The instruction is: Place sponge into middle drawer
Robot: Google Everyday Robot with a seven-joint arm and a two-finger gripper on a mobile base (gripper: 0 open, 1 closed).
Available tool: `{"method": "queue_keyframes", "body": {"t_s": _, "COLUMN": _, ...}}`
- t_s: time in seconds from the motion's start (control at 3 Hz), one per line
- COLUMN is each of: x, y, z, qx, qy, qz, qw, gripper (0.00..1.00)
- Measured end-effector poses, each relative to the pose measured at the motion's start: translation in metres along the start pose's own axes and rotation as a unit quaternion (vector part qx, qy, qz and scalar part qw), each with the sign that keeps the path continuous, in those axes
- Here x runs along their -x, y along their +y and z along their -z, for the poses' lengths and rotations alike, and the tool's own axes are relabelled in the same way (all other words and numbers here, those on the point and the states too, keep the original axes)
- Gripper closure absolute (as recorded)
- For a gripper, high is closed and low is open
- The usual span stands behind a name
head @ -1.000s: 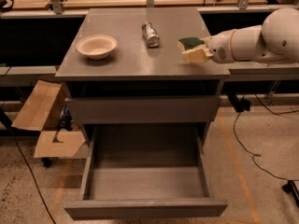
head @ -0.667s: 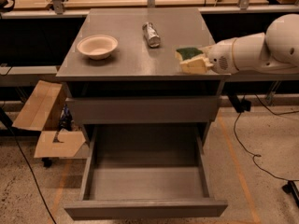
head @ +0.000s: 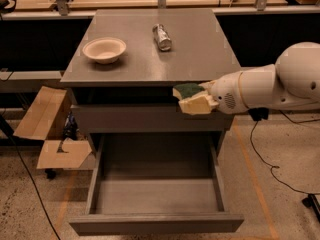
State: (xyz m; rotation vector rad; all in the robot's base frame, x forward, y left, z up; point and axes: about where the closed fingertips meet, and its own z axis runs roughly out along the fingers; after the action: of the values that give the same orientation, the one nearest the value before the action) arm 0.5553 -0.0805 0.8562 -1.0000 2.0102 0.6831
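The sponge [head: 191, 98], dark green on top with a pale yellow body, is held in the air at the cabinet's front right edge, a little higher than the cabinet top. My gripper [head: 204, 100] reaches in from the right on a white arm [head: 270, 88] and is shut on the sponge. The middle drawer [head: 155, 223] is pulled out wide below, a shallow grey tray with nothing in it. The sponge hangs above the drawer's back right part.
A closed grey drawer front [head: 125, 119] sits above the open one. On the cabinet top [head: 200, 49] stand a cream bowl [head: 104, 49] and a silver can [head: 161, 36] lying on its side. Cardboard pieces [head: 47, 129] lie at the left, cables [head: 270, 159] on the floor at the right.
My gripper has carried the sponge from over the cabinet top's right edge forward, down and left, to in front of the cabinet above the open drawer.
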Motion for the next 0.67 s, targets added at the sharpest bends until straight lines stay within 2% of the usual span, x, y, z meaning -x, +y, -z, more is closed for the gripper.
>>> {"method": "queue_keyframes", "body": {"t_s": 0.33, "x": -0.0079, "y": 0.0053, "z": -0.0035, "qx": 0.005, "qy": 0.006, "qz": -0.004, "qw": 1.0000, "gripper": 1.00}}
{"method": "queue_keyframes", "body": {"t_s": 0.67, "x": -0.0129, "y": 0.0074, "z": -0.0119, "qx": 0.019, "qy": 0.014, "qz": 0.013, "qw": 0.9996, "gripper": 1.00}}
